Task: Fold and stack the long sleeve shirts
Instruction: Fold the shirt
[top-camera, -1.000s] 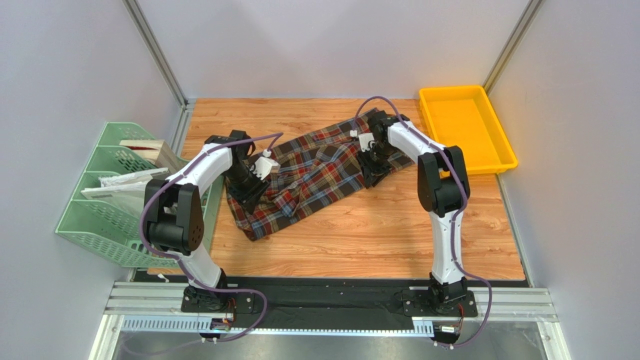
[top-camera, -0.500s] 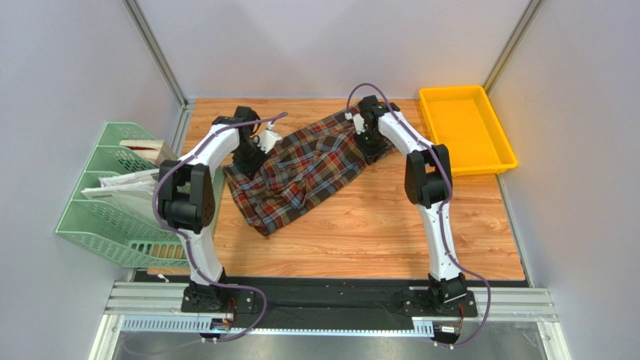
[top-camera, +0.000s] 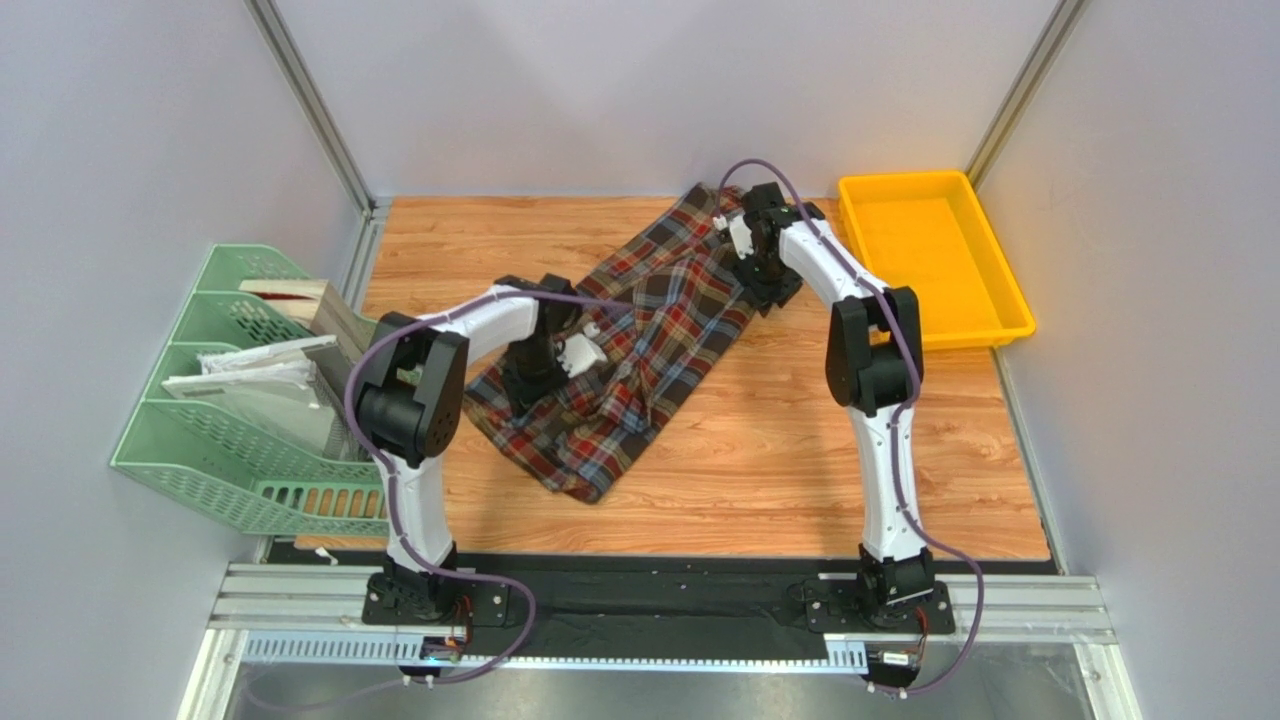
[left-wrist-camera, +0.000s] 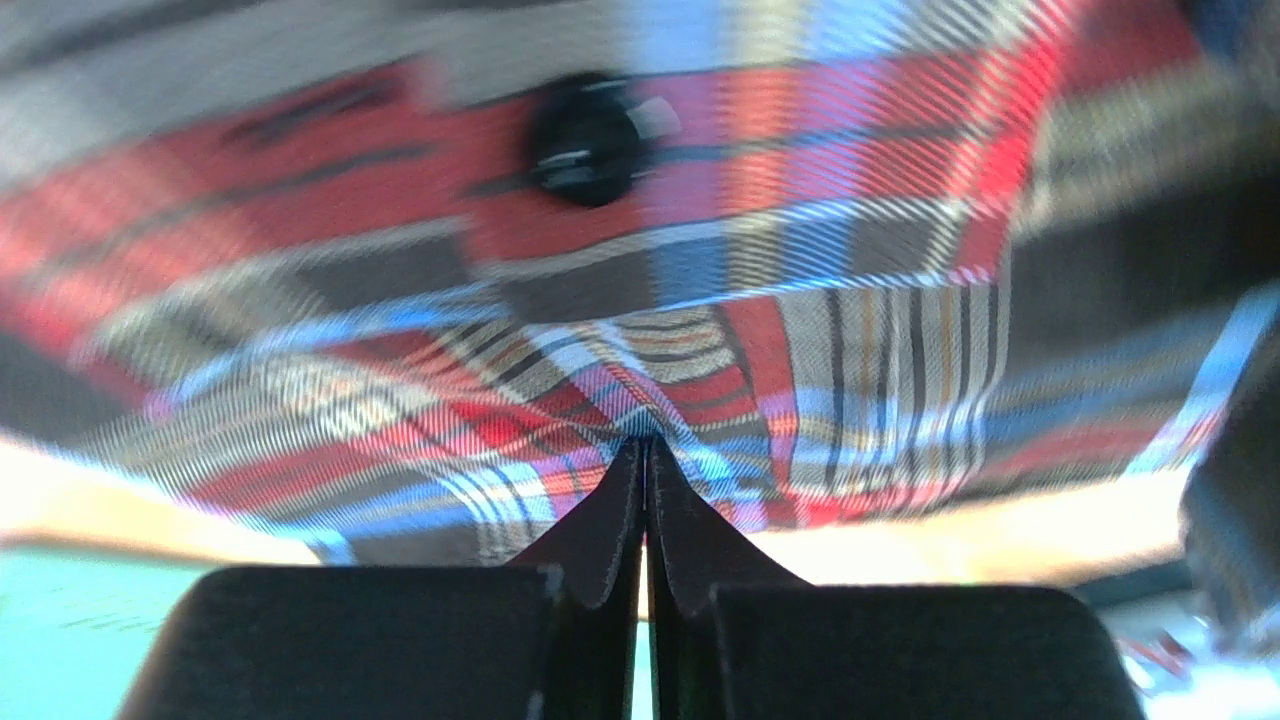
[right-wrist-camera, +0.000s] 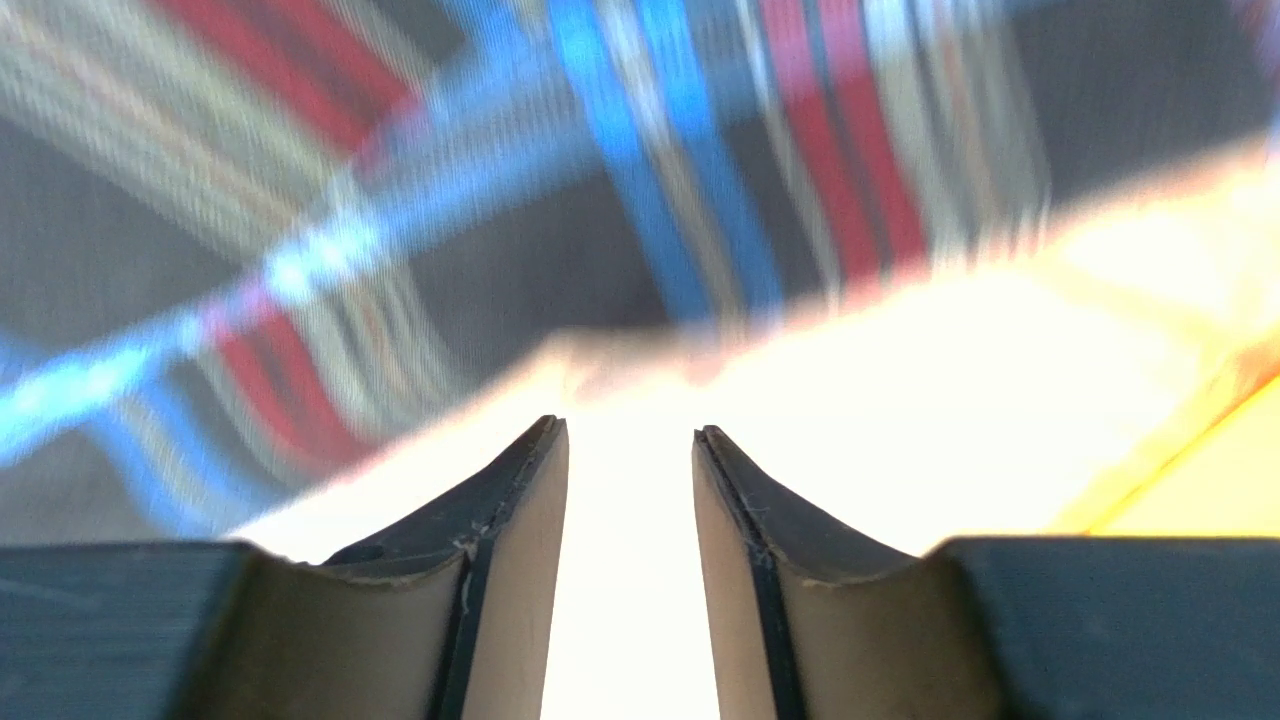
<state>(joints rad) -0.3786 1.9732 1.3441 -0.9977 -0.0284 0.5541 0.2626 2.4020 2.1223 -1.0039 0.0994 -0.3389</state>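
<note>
The plaid long sleeve shirt (top-camera: 661, 308) lies crumpled in a diagonal band across the wooden table (top-camera: 781, 465). My left gripper (top-camera: 534, 387) sits on its near left part. In the left wrist view that gripper (left-wrist-camera: 646, 443) is shut on a pinched ridge of the shirt (left-wrist-camera: 781, 360), with a dark button (left-wrist-camera: 589, 138) above it. My right gripper (top-camera: 766, 282) is at the shirt's far right edge. In the right wrist view it (right-wrist-camera: 631, 435) is open over bare table with nothing between its fingers, and the shirt (right-wrist-camera: 451, 180) lies just beyond the tips.
A yellow tray (top-camera: 932, 255) sits at the far right, and its edge (right-wrist-camera: 1202, 495) shows in the right wrist view. A green wire rack (top-camera: 226, 405) holding papers and a box stands along the left side. Grey walls close in the table.
My left gripper dropped onto the shirt's left part and shut on the cloth. The shirt's near end shifted toward the front. My right gripper widened a little at the far edge.
</note>
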